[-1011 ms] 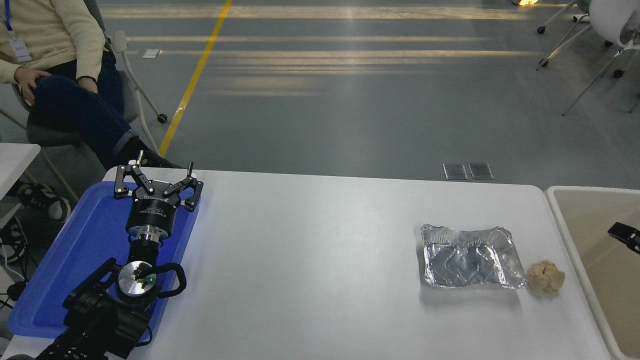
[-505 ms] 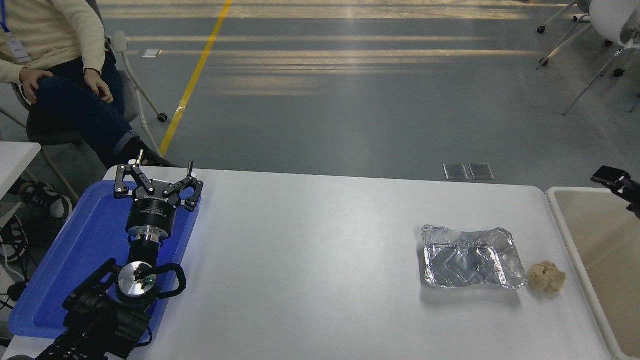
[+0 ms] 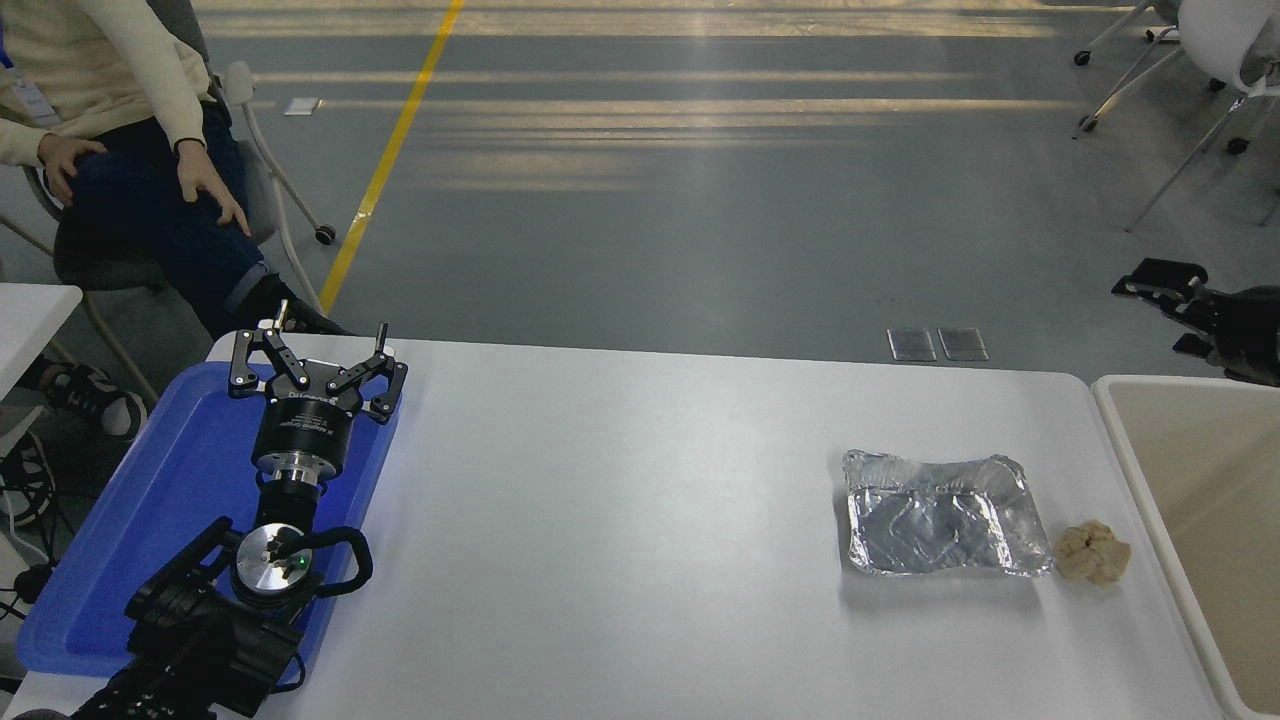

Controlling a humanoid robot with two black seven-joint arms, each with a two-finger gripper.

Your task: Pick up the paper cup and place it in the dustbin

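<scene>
One dustbin [image 3: 1110, 420], two tools apart

High head view, forward-down over table [image 3: 640, 520], seemingly mid-range.

Beige dustbin [image 3: 1110, 420] beside table's right edge

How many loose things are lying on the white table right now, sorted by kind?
Blue tray: 1
Foil tray: 1
Crumpled tan paper ball: 1
Paper cups: 0 in view
Total: 3
The beige dustbin stands off the table's right end and is not counted.
</scene>
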